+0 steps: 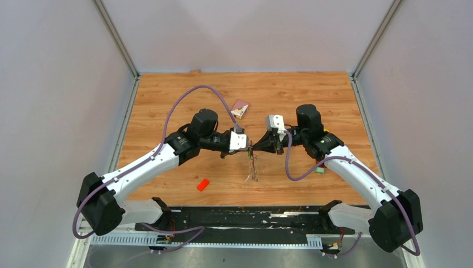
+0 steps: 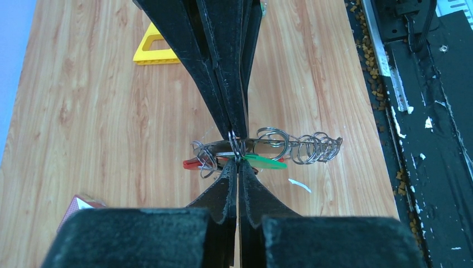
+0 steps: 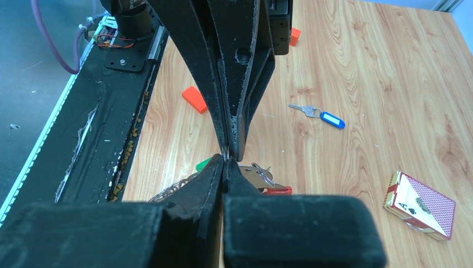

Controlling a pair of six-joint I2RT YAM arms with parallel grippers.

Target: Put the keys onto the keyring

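Left gripper: we are pinching it to a hairline gap on a wire loop of the keyring, reaching in from 9 o'clock in the top view.
Keyring: it is hanging at the table's middle between the two sets of fingertips, and we judge it to be off the wood. Its red strap is trailing to one side and a chain of loose rings to the other.
Green tag: it is sitting just under the loops. We cannot tell whether its key is threaded yet, and we are not making out a black tag.
Right gripper: we are closing it narrow on the same bunch from 3 o'clock, nose to nose with the left.
Step in hand: we judge we are working a key onto the ring.
Next move: one hand needs to be steadying the coil while the other is twisting gently, since thin wire slips.
Blue-tagged key: it is lying flat at 2 o'clock of the right fingertips in the right wrist view, well apart.
Room: the orange block at 7 o'clock and the card pack at 12 o'clock of the bunch are both lying well apart. The black base rail is running along 6 o'clock, and the side walls are standing well off.
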